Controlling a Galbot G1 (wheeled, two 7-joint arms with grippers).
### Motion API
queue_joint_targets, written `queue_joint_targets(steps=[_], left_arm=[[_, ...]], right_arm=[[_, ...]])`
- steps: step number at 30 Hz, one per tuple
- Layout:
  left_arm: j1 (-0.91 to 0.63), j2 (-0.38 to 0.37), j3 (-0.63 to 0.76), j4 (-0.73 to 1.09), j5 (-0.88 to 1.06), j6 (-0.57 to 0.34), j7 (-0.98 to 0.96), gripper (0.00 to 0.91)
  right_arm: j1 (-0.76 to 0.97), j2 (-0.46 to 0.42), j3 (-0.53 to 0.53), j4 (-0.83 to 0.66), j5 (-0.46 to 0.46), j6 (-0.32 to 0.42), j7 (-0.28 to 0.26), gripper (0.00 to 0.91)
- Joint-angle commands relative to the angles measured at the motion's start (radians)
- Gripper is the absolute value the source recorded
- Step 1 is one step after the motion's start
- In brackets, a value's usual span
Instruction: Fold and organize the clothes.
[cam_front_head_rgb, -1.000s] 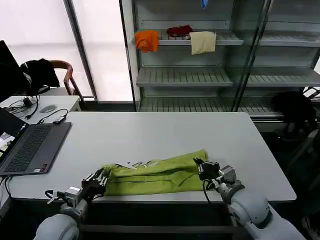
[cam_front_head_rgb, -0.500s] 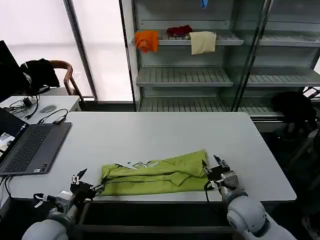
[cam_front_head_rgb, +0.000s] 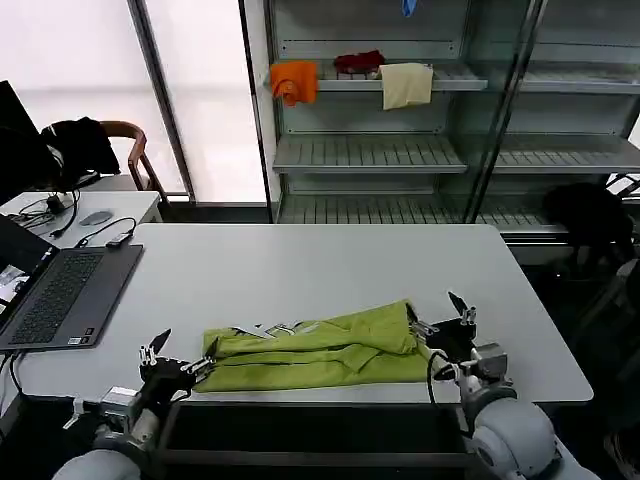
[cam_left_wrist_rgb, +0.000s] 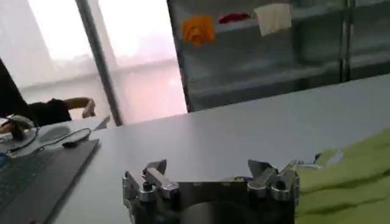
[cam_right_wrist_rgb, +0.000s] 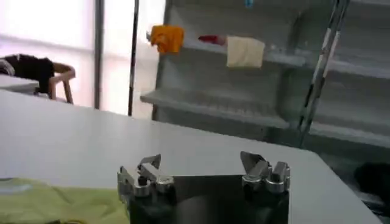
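Our green T-shirt (cam_front_head_rgb: 315, 351) lies folded into a long strip near the front edge of the table (cam_front_head_rgb: 330, 265). Our left tool (cam_front_head_rgb: 172, 357) and right tool (cam_front_head_rgb: 446, 316) sit spread wide, one just beside each end, holding nothing, so the fold rests flat.

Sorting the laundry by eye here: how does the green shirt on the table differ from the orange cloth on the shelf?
The green T-shirt lies folded lengthwise on the table; the orange cloth hangs bunched over a shelf edge. The shirt is lime green and looks larger; the cloth is orange. Neither is gripped.
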Motion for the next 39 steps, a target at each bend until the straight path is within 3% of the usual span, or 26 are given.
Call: queue_joint_targets(steps=[1, 5, 9, 17, 25, 26, 28, 30, 32, 39], left_arm=[[-0.003, -0.247, 0.017, 0.069, 0.013, -0.114, -0.04, 0.907], [0.007, -0.261, 0.019, 0.093, -0.024, -0.125, -0.068, 0.907], [0.002, -0.28, 0.056, 0.136, -0.024, -0.163, -0.087, 0.907], [-0.063, -0.327, 0.131, 0.202, -0.012, -0.163, -0.111, 0.907], [-0.106, -0.324, 0.126, 0.242, -0.08, -0.133, -0.133, 0.907], [-0.112, -0.323, 0.123, 0.244, -0.087, -0.13, -0.134, 0.867], [-0.122, -0.318, 0.118, 0.254, -0.096, -0.129, -0.136, 0.645], [-0.126, -0.318, 0.113, 0.268, -0.104, -0.129, -0.137, 0.494], [-0.12, -0.317, 0.114, 0.275, -0.119, -0.132, -0.136, 0.02], [-0.097, -0.329, 0.141, 0.279, -0.072, -0.164, -0.11, 0.0]], right_arm=[[-0.203, 0.017, 0.166, 0.016, -0.007, 0.307, -0.087, 0.907], [-0.266, 0.003, 0.229, -0.004, 0.06, 0.355, -0.097, 0.907], [-0.285, 0.013, 0.236, -0.027, 0.063, 0.398, -0.097, 0.907], [-0.286, 0.029, 0.214, -0.037, 0.04, 0.4, -0.102, 0.907], [-0.284, 0.039, 0.2, -0.039, 0.027, 0.399, -0.104, 0.907], [-0.28, 0.04, 0.198, -0.041, 0.027, 0.397, -0.103, 0.907], [-0.275, 0.042, 0.195, -0.041, 0.025, 0.396, -0.103, 0.907], [-0.273, 0.043, 0.191, -0.038, 0.024, 0.395, -0.103, 0.907], [-0.272, 0.046, 0.19, -0.038, 0.021, 0.395, -0.103, 0.907], [-0.258, 0.045, 0.186, -0.039, 0.02, 0.392, -0.102, 0.907]])
